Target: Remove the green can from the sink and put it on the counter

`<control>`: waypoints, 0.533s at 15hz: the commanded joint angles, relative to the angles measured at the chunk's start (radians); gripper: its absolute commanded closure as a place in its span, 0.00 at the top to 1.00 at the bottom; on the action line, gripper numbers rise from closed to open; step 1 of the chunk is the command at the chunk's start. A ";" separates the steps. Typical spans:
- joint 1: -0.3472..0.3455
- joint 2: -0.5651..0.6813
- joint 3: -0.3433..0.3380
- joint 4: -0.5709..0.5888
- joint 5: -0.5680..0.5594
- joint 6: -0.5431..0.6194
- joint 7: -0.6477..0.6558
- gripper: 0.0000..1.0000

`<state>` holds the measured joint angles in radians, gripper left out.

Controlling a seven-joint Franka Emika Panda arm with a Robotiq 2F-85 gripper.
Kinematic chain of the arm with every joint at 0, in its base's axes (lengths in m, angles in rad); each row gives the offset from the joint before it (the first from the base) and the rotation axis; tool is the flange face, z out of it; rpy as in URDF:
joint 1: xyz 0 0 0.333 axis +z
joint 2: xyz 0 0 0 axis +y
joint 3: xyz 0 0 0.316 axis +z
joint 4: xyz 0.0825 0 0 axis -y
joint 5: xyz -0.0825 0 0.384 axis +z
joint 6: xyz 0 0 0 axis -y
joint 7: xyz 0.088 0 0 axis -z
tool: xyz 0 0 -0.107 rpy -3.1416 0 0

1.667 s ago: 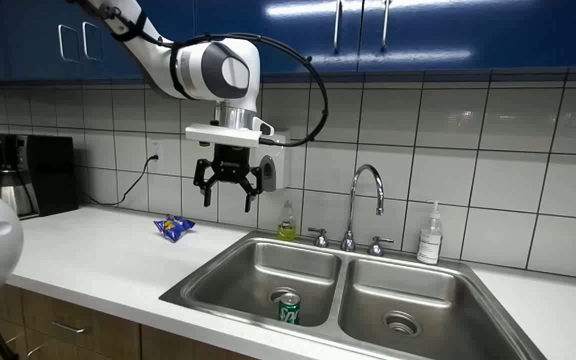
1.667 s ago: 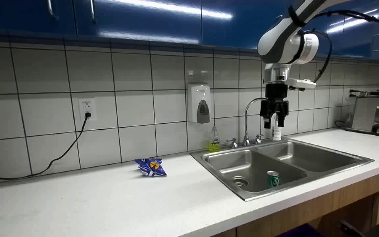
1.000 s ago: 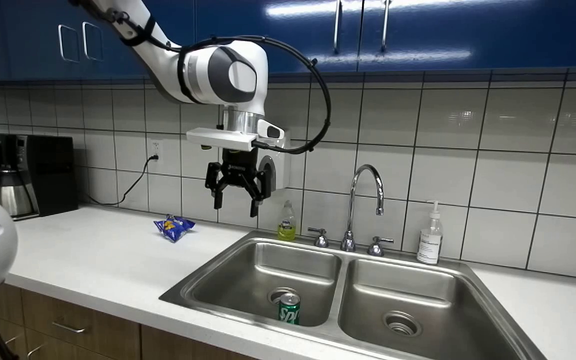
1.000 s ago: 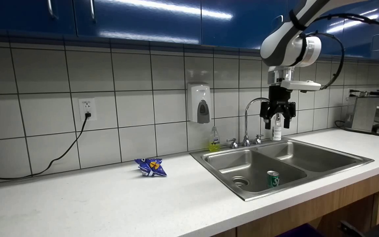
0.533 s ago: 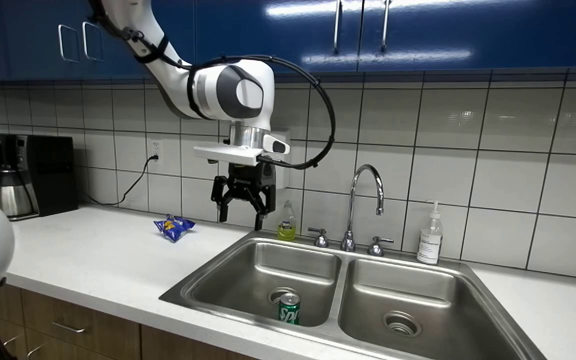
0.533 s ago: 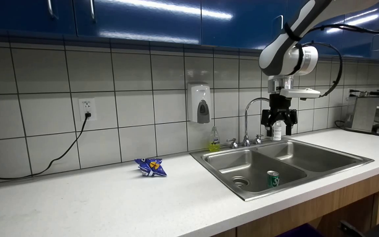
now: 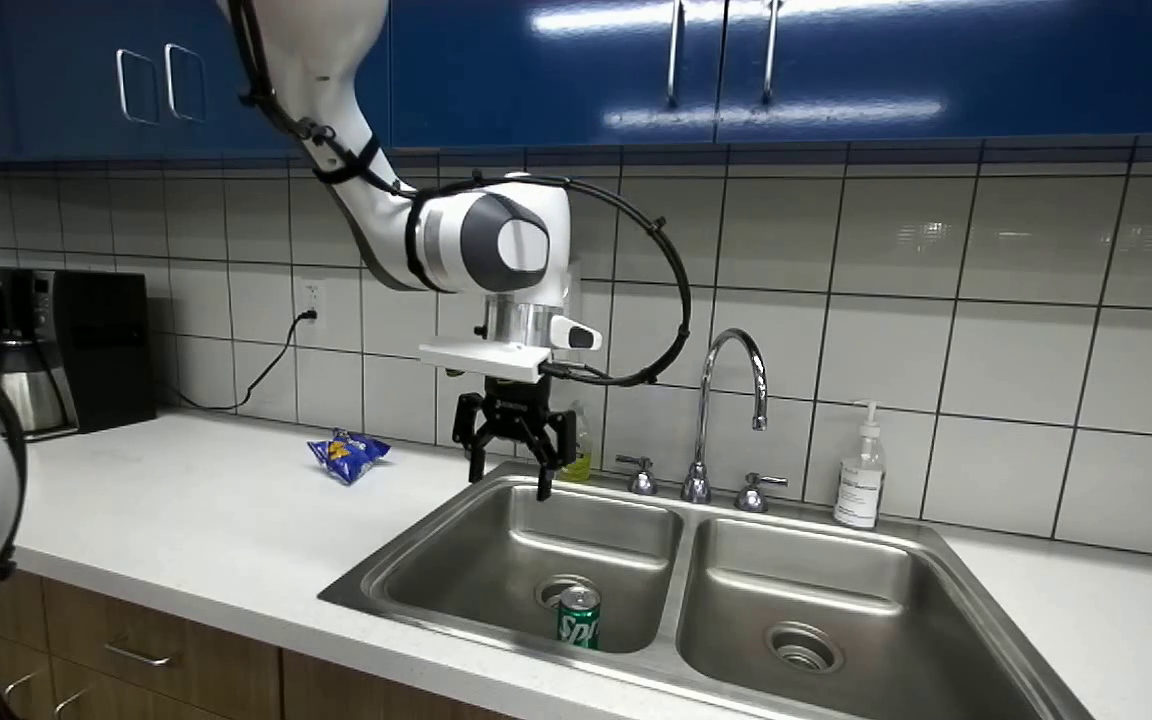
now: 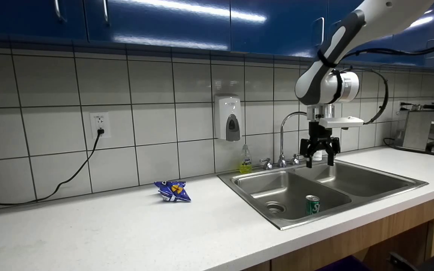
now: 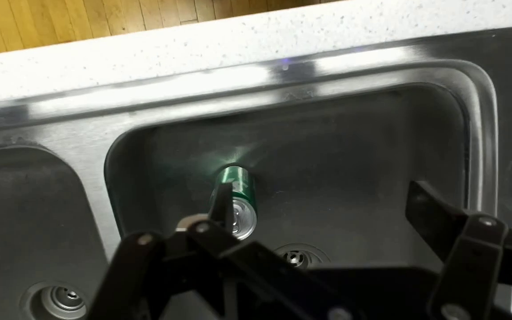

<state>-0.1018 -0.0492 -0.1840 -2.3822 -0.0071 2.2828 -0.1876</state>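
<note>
Black fingers (image 9: pixel 431 220) spread above silver metal sink (image 7: pixel 681 583).
Landing crooked could tip the green metal can (image 7: pixel 578 618) near front edge.

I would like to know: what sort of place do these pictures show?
Most likely a kitchen, though whether home or office is unclear: a double sink, a curved faucet and blue wall cabinets suggest it.

blu snack bag (image 8: pixel 172 191) | yel soap btl (image 8: pixel 245 162) nr faucet (image 7: pixel 703 425) | wall disp. (image 8: pixel 226 113) | pump btl (image 7: pixel 859 488)
</note>
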 commanded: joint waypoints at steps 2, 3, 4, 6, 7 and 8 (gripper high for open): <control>-0.033 0.101 0.002 0.045 -0.001 0.088 -0.045 1.00; -0.037 0.121 0.003 0.049 -0.005 0.118 -0.048 1.00; -0.041 0.142 0.004 0.054 0.002 0.138 -0.059 1.00; -0.050 0.184 0.009 0.068 0.019 0.162 -0.086 1.00; -0.054 0.201 0.011 0.074 0.020 0.170 -0.092 1.00; -0.058 0.219 0.012 0.080 0.016 0.178 -0.096 1.00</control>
<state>-0.1334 0.1099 -0.1853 -2.3420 -0.0057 2.4388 -0.2340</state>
